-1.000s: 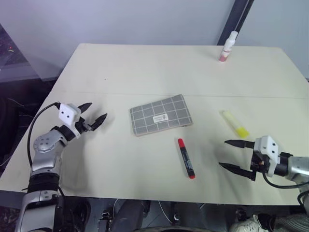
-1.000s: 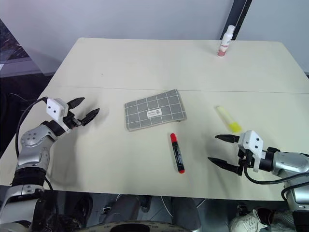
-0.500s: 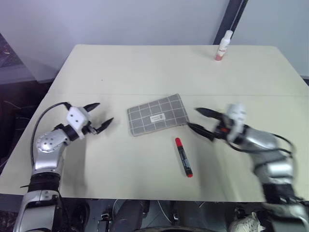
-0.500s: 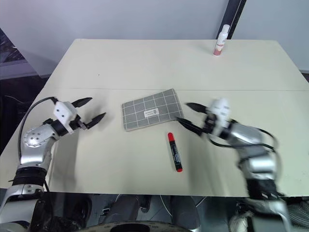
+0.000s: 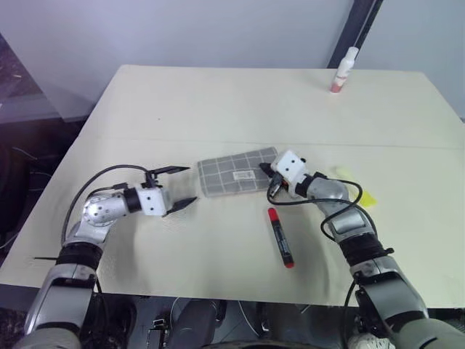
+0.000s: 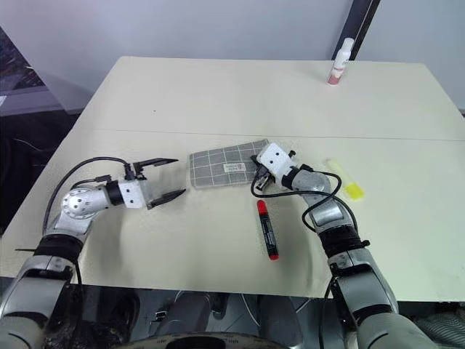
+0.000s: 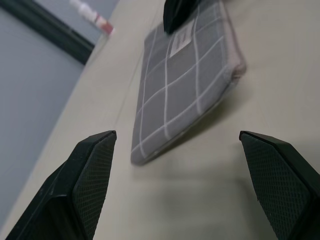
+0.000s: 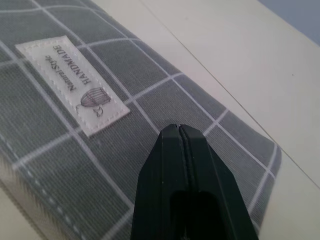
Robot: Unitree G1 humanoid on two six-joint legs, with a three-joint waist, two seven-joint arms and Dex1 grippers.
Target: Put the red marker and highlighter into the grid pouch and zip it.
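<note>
— What sort of place is this?
— Looks like a lab or test room: a bare cream counter (image 5: 218, 102), plain grey wall (image 5: 182, 29), a dark post (image 5: 360, 25) behind, cables on the floor (image 5: 22, 167).

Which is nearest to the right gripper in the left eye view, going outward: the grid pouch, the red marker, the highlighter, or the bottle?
From the right gripper:
1. Grid pouch, right under its tips.
2. Red marker, nearer the robot.
3. Highlighter, to its right, about as far as the marker; too close to call.
4. Bottle, at the far edge.
</note>
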